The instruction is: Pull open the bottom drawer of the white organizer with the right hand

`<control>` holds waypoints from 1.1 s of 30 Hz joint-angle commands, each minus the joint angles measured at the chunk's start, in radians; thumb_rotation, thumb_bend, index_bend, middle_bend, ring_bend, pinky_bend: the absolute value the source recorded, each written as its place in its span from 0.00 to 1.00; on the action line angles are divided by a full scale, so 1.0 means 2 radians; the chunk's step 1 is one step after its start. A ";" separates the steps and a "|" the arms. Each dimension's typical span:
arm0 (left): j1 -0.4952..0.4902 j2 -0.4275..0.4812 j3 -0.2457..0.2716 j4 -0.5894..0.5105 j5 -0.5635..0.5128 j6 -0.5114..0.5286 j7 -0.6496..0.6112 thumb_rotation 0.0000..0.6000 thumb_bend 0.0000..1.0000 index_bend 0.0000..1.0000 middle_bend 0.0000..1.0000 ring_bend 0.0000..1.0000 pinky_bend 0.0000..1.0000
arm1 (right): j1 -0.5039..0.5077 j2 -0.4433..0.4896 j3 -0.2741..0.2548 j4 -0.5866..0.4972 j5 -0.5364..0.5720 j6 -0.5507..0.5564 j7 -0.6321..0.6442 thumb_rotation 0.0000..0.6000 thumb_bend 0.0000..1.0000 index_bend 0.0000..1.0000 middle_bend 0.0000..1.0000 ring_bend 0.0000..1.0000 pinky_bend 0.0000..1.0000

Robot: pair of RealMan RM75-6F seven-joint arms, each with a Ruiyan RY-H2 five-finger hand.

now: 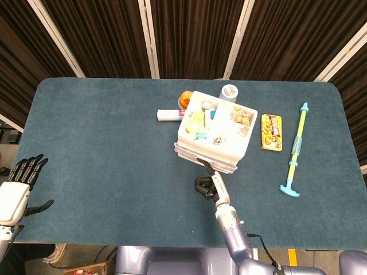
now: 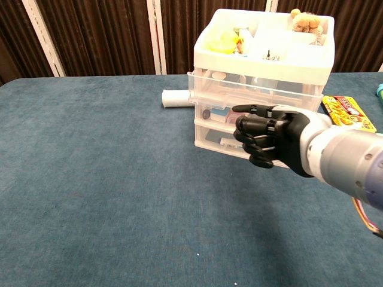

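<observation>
The white organizer [image 1: 217, 140] [image 2: 263, 54] stands at the table's middle right, its open top tray full of small items and three clear drawers below. It sits skewed to the table edge. My right hand [image 1: 207, 184] [image 2: 269, 140] is at its front, fingers curled at the top drawer with the thumb lying along the top of the hand. The hand hides the lower drawers' right half and the exact hold. The top drawer's front sticks out slightly past the body. My left hand [image 1: 20, 189] hangs open off the table's front left corner, holding nothing.
A white tube [image 1: 168, 115] [image 2: 178, 98], an orange ball [image 1: 184, 98] and a round tub [image 1: 229, 91] lie behind the organizer. To its right lie a yellow snack packet [image 1: 272, 132] [image 2: 346, 113] and a long pump toy [image 1: 295, 150].
</observation>
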 commanded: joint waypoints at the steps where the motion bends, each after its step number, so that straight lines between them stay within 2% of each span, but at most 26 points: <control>1: 0.000 0.000 0.000 0.000 0.001 0.001 0.001 1.00 0.04 0.00 0.00 0.00 0.03 | -0.016 0.011 -0.027 -0.007 -0.037 0.016 -0.006 1.00 0.72 0.06 0.87 0.85 0.92; 6: 0.001 -0.001 0.001 0.001 0.003 0.002 0.004 1.00 0.04 0.00 0.00 0.00 0.03 | -0.038 0.028 -0.070 -0.027 -0.091 0.027 -0.010 1.00 0.71 0.07 0.86 0.85 0.92; 10: 0.001 -0.002 0.001 0.001 0.003 0.002 0.007 1.00 0.04 0.00 0.00 0.00 0.03 | -0.054 0.044 -0.109 -0.043 -0.153 0.042 -0.026 1.00 0.71 0.15 0.86 0.85 0.92; 16: 0.001 -0.003 -0.002 -0.001 -0.006 -0.001 0.010 1.00 0.04 0.00 0.00 0.00 0.03 | -0.060 0.057 -0.135 -0.057 -0.201 0.057 -0.068 1.00 0.71 0.18 0.86 0.85 0.92; 19: 0.002 -0.004 -0.002 -0.001 -0.007 -0.001 0.012 1.00 0.04 0.00 0.00 0.00 0.03 | -0.055 0.060 -0.136 -0.049 -0.222 0.070 -0.115 1.00 0.71 0.18 0.86 0.85 0.92; 20: 0.002 -0.004 -0.002 -0.002 -0.008 -0.002 0.012 1.00 0.04 0.00 0.00 0.00 0.03 | -0.048 0.064 -0.130 -0.031 -0.237 0.085 -0.157 1.00 0.71 0.18 0.86 0.85 0.92; 23: 0.001 -0.004 -0.003 -0.001 -0.007 -0.002 0.014 1.00 0.04 0.00 0.00 0.00 0.03 | -0.043 0.059 -0.123 -0.021 -0.241 0.098 -0.191 1.00 0.71 0.18 0.86 0.85 0.92; 25: 0.001 -0.005 -0.003 0.000 -0.007 -0.001 0.015 1.00 0.04 0.00 0.00 0.00 0.03 | -0.035 0.061 -0.111 -0.005 -0.247 0.109 -0.236 1.00 0.71 0.18 0.86 0.85 0.92; 33: 0.001 -0.005 -0.003 -0.001 -0.007 -0.002 0.015 1.00 0.04 0.00 0.00 0.00 0.03 | -0.023 0.067 -0.086 -0.004 -0.220 0.113 -0.297 1.00 0.71 0.17 0.86 0.85 0.92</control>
